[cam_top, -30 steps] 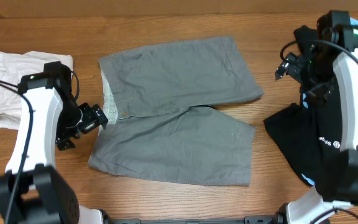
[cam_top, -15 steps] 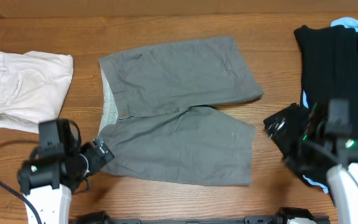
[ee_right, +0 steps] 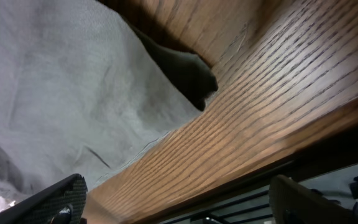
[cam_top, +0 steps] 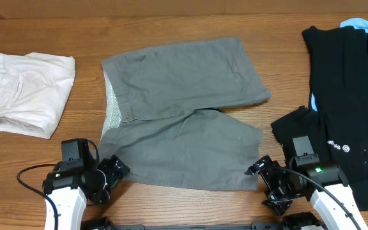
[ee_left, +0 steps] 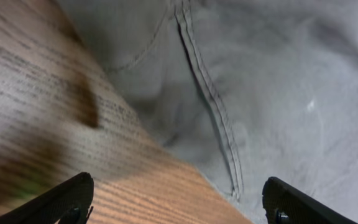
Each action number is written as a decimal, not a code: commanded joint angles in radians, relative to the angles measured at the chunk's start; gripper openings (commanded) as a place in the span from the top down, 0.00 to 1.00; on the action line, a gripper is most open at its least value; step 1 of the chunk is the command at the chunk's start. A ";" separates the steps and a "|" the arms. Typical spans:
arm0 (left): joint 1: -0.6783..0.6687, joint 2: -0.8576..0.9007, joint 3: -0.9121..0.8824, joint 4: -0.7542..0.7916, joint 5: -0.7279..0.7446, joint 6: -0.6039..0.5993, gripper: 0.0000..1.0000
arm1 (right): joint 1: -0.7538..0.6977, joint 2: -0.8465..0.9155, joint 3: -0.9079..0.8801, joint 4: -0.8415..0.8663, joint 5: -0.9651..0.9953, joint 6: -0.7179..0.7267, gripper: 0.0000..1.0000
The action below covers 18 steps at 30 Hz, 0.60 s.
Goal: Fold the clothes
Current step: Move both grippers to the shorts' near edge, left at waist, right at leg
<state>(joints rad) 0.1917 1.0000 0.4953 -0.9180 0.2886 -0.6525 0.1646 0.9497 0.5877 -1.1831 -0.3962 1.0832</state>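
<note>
Grey shorts (cam_top: 184,108) lie spread flat in the middle of the table, waistband to the left with pale speckled lining (cam_top: 112,105) showing. My left gripper (cam_top: 112,174) is open and empty at the front left corner of the shorts, whose seam shows in the left wrist view (ee_left: 216,106). My right gripper (cam_top: 267,185) is open and empty at the front right corner of the near leg, whose hem corner shows in the right wrist view (ee_right: 191,81). Folded cream-white shorts (cam_top: 24,92) lie at the far left. A black garment (cam_top: 350,96) lies at the right.
A pale blue item (cam_top: 363,24) peeks out behind the black garment at the back right. The table's front edge (ee_right: 278,149) runs close under the right gripper. Bare wood (cam_top: 82,128) separates the cream shorts from the grey ones.
Both arms have swung from beside the shorts down to the front edge; the left gripper now sits at the front left corner, the right gripper at the front right corner. The garments have not moved.
</note>
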 commanded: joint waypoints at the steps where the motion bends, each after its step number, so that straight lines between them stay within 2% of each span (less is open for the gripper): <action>1: 0.005 0.043 -0.034 0.035 -0.008 -0.041 0.11 | 0.010 -0.010 -0.004 0.005 -0.018 0.029 0.03; 3: 0.005 0.089 -0.060 0.091 -0.058 -0.077 0.10 | 0.011 -0.010 -0.004 0.003 -0.023 0.029 0.03; 9: 0.005 0.176 -0.070 0.202 -0.111 -0.081 0.12 | 0.018 -0.010 -0.004 0.004 -0.035 0.029 0.02; 10: 0.005 0.195 -0.070 0.224 -0.125 -0.081 0.17 | 0.019 -0.010 -0.004 0.004 -0.035 0.029 0.03; 11: 0.005 0.207 -0.070 0.239 -0.127 -0.081 0.26 | 0.019 -0.010 -0.004 0.004 -0.035 0.029 0.03; 12: 0.005 0.226 -0.070 0.254 -0.127 -0.081 0.43 | 0.019 -0.010 -0.004 0.004 -0.035 0.029 0.03; 14: 0.005 0.246 -0.070 0.261 -0.129 -0.080 0.58 | 0.019 -0.010 -0.004 0.005 -0.035 0.029 0.03; 16: 0.005 0.264 -0.070 0.261 -0.132 -0.080 0.65 | 0.019 -0.010 -0.004 0.004 -0.033 0.029 0.02; 18: 0.005 0.270 -0.070 0.257 -0.132 -0.076 0.66 | 0.019 -0.010 -0.004 0.005 -0.032 0.029 0.02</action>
<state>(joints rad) 0.1925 1.2247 0.4629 -0.6636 0.1898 -0.7338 0.1738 0.9489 0.5835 -1.1797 -0.4221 1.1011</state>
